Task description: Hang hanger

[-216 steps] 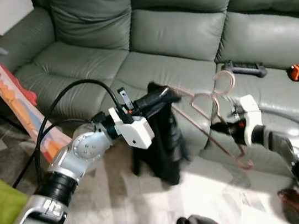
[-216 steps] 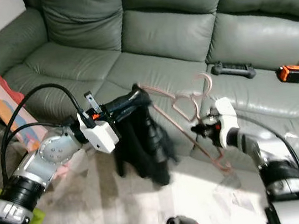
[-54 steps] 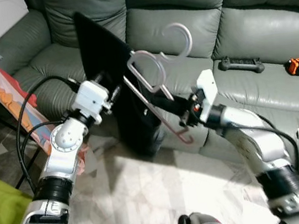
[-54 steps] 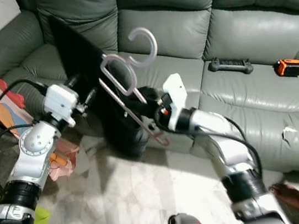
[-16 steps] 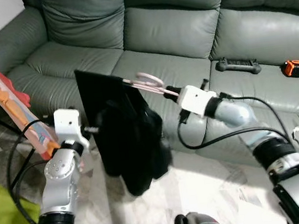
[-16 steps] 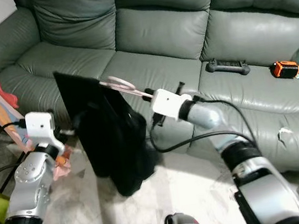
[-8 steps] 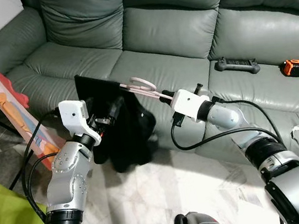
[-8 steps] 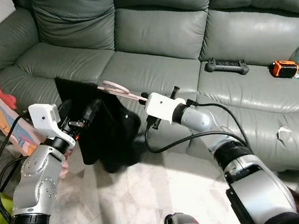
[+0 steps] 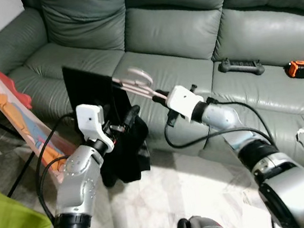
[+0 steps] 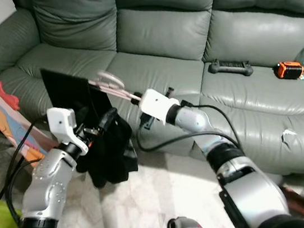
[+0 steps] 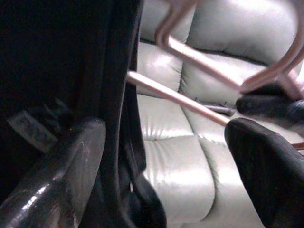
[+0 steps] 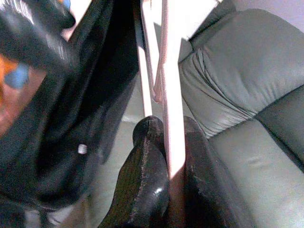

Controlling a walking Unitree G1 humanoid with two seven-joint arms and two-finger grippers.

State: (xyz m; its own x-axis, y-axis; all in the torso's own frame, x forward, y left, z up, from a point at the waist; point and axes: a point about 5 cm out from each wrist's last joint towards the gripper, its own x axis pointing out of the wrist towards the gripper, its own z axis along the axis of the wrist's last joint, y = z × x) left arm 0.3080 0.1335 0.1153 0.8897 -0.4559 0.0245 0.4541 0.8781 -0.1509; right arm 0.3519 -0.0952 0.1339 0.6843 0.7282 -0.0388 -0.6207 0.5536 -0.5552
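Left gripper [image 11: 156, 156] spread wide, black garment [image 11: 57, 71] beside one finger, pink hanger [image 11: 190, 52] bars crossing before grey sofa [image 11: 175, 166]

Home lounge: grey leather sofa [image 9: 185, 24]

the sofa [image 9: 185, 24] looks like grey-green leather, smooth with a soft sheen, and the floor [image 9: 169, 196] is pale glossy stone with a marbled pattern. the hanger [image 12: 168, 99], pinched between the right gripper [image 12: 166, 156]'s glossy black plastic-looking fingers [image 12: 147, 175], is a smooth pink rod with a slight shine, and the garment [image 9: 126, 151] hanging by the left gripper [image 11: 166, 156] is matt black cloth, limp and creased. both arms [image 9: 76, 181] are brushed silver metal with matt white plastic wrist housings [image 9: 181, 101] and black rubbery cables [image 9: 201, 141].
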